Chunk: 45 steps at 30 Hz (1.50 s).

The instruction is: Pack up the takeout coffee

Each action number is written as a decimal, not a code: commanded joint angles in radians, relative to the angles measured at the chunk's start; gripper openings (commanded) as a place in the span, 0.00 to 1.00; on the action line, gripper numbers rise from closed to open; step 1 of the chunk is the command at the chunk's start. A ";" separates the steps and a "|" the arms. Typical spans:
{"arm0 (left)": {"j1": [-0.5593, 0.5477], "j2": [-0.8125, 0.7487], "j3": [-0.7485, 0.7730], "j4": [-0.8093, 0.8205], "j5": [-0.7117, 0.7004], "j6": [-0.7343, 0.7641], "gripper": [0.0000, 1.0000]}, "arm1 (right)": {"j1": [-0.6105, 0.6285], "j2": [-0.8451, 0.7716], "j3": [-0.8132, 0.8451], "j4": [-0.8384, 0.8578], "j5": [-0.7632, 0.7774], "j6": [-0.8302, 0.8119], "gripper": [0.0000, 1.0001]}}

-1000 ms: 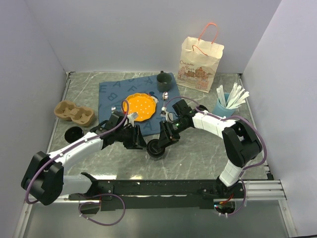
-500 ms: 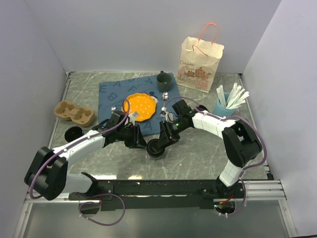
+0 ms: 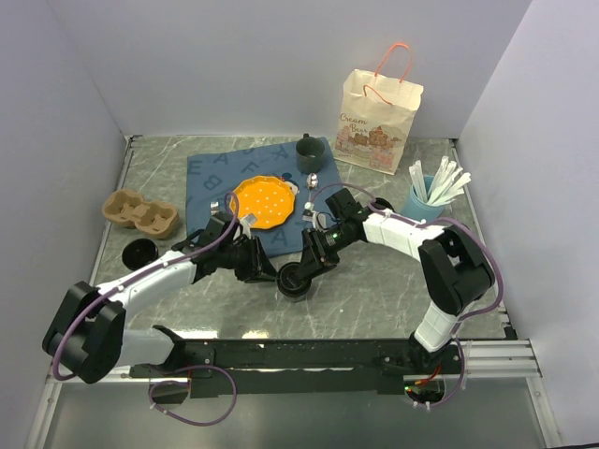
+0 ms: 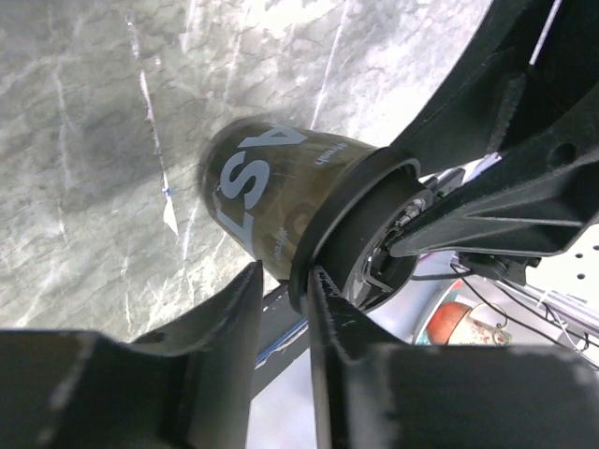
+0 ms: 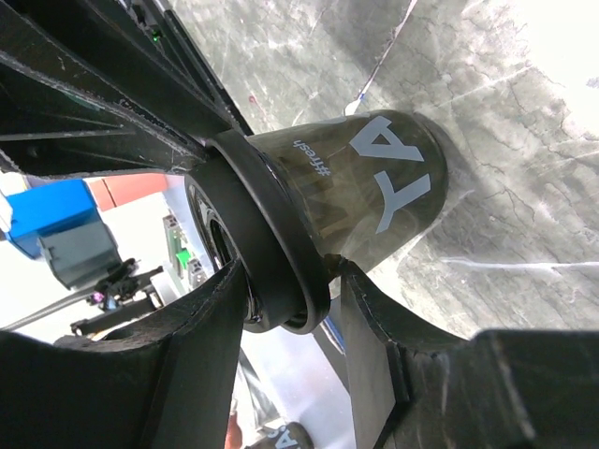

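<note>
A dark takeout coffee cup [image 3: 298, 282] with white lettering and a black lid stands on the grey marble table in front of the blue mat. My left gripper [image 3: 272, 269] meets it from the left and my right gripper [image 3: 313, 265] from the right. In the left wrist view the cup [image 4: 271, 187] and its lid [image 4: 367, 229] are in the middle of the frame, and my left gripper [image 4: 285, 278] is nearly closed over the lid's rim. In the right wrist view my right gripper [image 5: 292, 273] pinches the lid [image 5: 267, 220] rim, one finger on each side.
A cardboard cup carrier [image 3: 140, 212] and a loose black lid [image 3: 138, 251] lie at the left. An orange plate [image 3: 262, 201] and a second dark cup [image 3: 307, 150] sit on the blue mat [image 3: 211, 173]. A paper bag [image 3: 379, 110] stands back right, beside a blue cup of stirrers [image 3: 426, 198].
The left gripper has closed further. The right arm and the cup have stayed put.
</note>
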 commanded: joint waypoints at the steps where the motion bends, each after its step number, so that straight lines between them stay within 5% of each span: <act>1: -0.021 0.024 -0.034 -0.195 -0.184 0.021 0.33 | 0.019 0.061 0.022 -0.082 0.119 -0.120 0.44; 11: 0.012 -0.008 0.159 -0.210 -0.092 0.092 0.52 | 0.058 0.112 0.161 -0.214 0.067 -0.245 0.45; 29: 0.092 0.027 0.208 -0.146 0.106 0.354 0.45 | 0.070 0.119 0.196 -0.227 0.092 -0.233 0.45; 45: 0.092 0.063 0.107 -0.027 0.146 0.330 0.45 | 0.075 0.112 0.188 -0.219 0.098 -0.221 0.44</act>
